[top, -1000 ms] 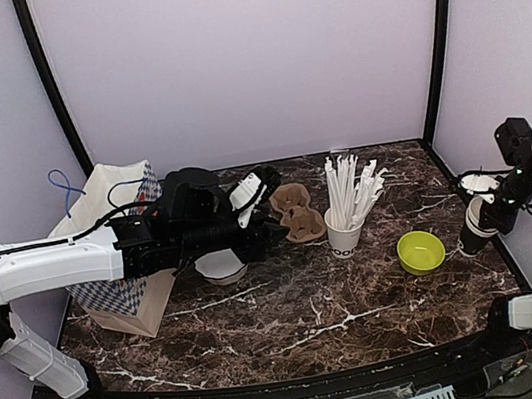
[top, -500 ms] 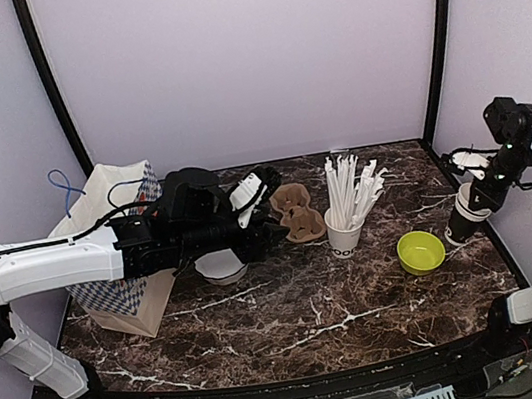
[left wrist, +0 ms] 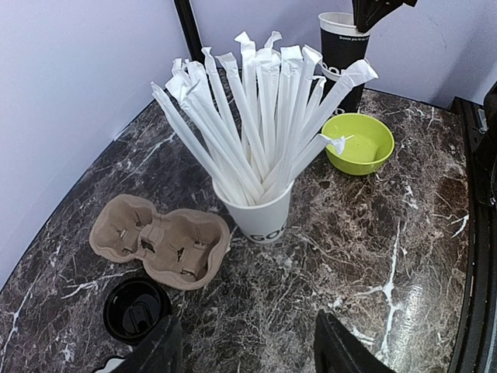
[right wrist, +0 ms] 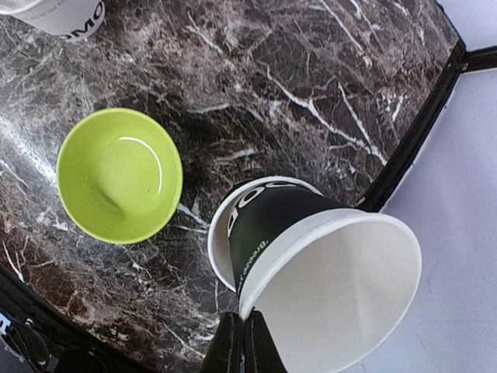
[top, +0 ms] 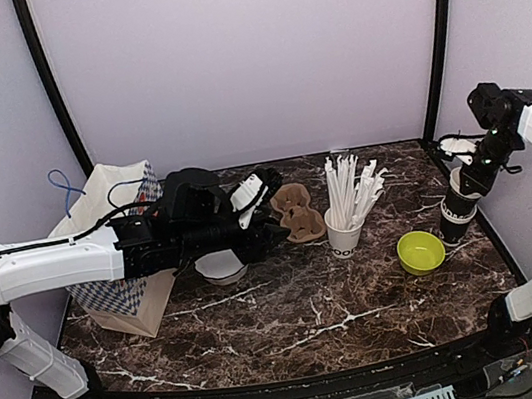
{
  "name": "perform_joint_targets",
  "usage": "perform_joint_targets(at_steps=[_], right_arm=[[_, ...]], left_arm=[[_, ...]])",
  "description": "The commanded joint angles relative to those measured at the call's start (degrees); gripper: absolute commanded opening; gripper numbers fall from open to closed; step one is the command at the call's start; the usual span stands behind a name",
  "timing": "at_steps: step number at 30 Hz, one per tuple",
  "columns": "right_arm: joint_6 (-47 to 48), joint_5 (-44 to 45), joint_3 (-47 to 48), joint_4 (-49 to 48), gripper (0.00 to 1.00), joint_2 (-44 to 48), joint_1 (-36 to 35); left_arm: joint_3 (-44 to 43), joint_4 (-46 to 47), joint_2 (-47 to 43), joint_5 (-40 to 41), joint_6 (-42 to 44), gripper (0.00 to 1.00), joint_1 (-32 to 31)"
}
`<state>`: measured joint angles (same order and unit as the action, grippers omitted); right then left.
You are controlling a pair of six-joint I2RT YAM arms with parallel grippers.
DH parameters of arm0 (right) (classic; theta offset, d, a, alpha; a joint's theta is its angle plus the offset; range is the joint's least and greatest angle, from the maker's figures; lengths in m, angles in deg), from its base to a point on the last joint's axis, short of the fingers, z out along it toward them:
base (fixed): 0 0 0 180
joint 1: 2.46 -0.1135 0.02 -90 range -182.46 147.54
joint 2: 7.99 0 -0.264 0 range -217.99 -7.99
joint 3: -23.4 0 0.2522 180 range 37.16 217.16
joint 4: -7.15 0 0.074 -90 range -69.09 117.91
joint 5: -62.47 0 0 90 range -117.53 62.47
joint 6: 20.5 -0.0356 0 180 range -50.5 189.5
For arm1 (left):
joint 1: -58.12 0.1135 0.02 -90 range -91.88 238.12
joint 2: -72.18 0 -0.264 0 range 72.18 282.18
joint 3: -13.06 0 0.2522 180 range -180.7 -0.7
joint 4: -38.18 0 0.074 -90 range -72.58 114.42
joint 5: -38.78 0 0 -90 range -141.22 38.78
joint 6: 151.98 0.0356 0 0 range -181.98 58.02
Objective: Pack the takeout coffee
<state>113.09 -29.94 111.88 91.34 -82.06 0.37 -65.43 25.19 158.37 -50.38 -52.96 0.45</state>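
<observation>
Two black paper cups, white inside, stand nested one in the other (right wrist: pixel 311 249) at the table's right edge, beside the green bowl. They also show in the top view (top: pixel 457 213) and far off in the left wrist view (left wrist: pixel 342 47). My right gripper (right wrist: pixel 242 332) is shut on the near rim of the upper cup, which tilts out of the lower one; in the top view this gripper (top: pixel 468 178) is right above the cups. My left gripper (left wrist: pixel 248 353) is open and empty, high over the table near a black lid (left wrist: pixel 136 308). A second lid is not visible.
A brown two-cup carrier (left wrist: pixel 159 245) lies left of the white cup of wrapped straws (left wrist: pixel 260 214). The lime-green bowl (top: pixel 421 252) sits right of them. A paper bag (top: pixel 117 248) stands at the far left. A round white thing (top: pixel 221 265) lies under my left arm.
My right gripper has carried the cups from the table's right edge inward and toward the back, closer to the green bowl. The left arm has not moved.
</observation>
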Motion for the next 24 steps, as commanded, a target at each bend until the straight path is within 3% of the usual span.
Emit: perform_joint_targets(at_steps=[1, 6, 13, 19, 24], right_arm=[[-0.9, -0.4, 1.6, -0.7, 0.0, -0.7, -1.3], [-0.1, 0.7, 5.9, 1.7, 0.0, -0.9, -1.3], [4.5, -5.6, 14.4, 10.9, 0.0, 3.2, -1.5], [10.5, -13.2, 4.5, 10.7, 0.0, 10.1, -4.0], [11.0, -16.9, -2.4, 8.9, 0.0, 12.0, -10.7]], left_arm=[[0.5, 0.8, -0.5, -0.7, 0.9, 0.59, -0.3], [0.6, 0.8, -0.4, -0.7, 1.2, 0.6, -0.3], [-0.4, 0.4, 1.2, 1.6, 1.8, 0.59, -0.3], [-5.1, -3.7, 3.1, 11.4, -0.8, 0.62, 1.4], [-8.0, -7.6, 2.9, 12.5, -4.0, 0.63, 5.5]])
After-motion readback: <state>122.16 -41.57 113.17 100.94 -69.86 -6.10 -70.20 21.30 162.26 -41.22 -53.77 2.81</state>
